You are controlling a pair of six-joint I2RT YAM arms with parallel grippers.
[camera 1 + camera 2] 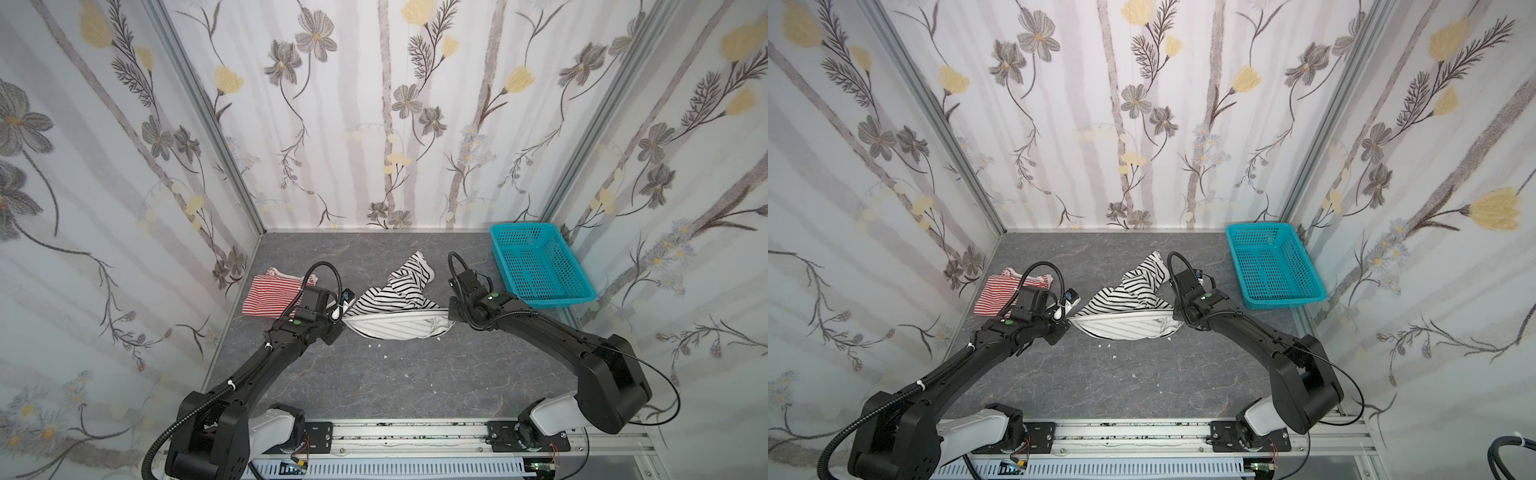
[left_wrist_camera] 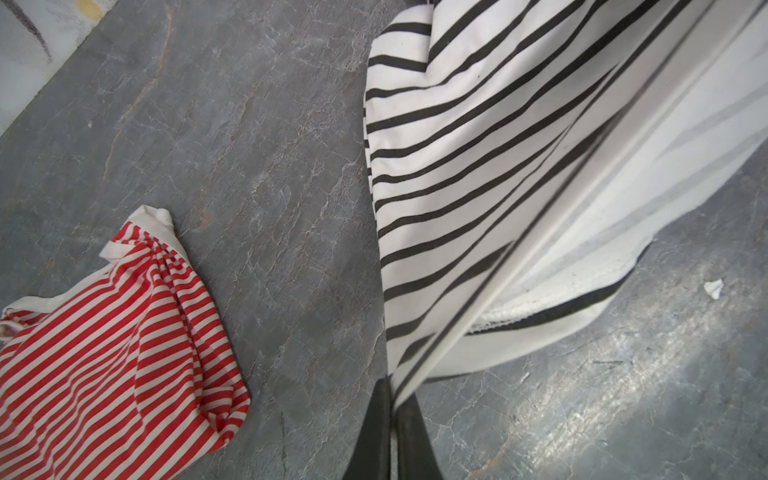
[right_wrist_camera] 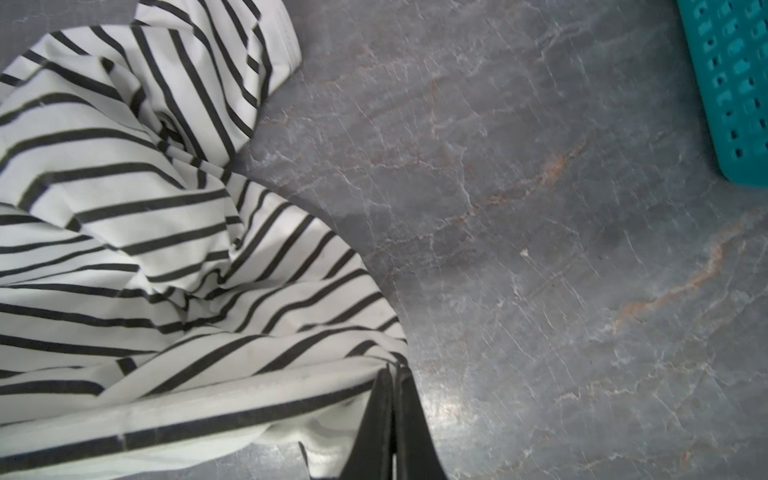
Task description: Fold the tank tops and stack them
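Note:
The black-and-white tank top [image 1: 395,291] [image 1: 1129,293] hangs stretched between my two grippers at mid table, its hem [image 1: 399,316] pulled taut, the rest crumpled behind on the surface. My left gripper [image 1: 343,322] [image 2: 392,390] is shut on one end of that hem. My right gripper [image 1: 451,316] [image 3: 392,370] is shut on the other end, with the striped cloth [image 3: 166,249] bunched beside it. The red-and-white tank top [image 1: 272,293] [image 1: 1007,291] [image 2: 108,349] lies folded at the left, untouched, partly hidden by the left arm.
A teal perforated basket [image 1: 536,266] [image 1: 1273,266] [image 3: 731,91] stands at the back right, holding nothing. Small white scraps [image 1: 384,356] [image 2: 714,288] lie on the grey marbled table [image 1: 374,386]. Flowered walls close in the left, back and right sides.

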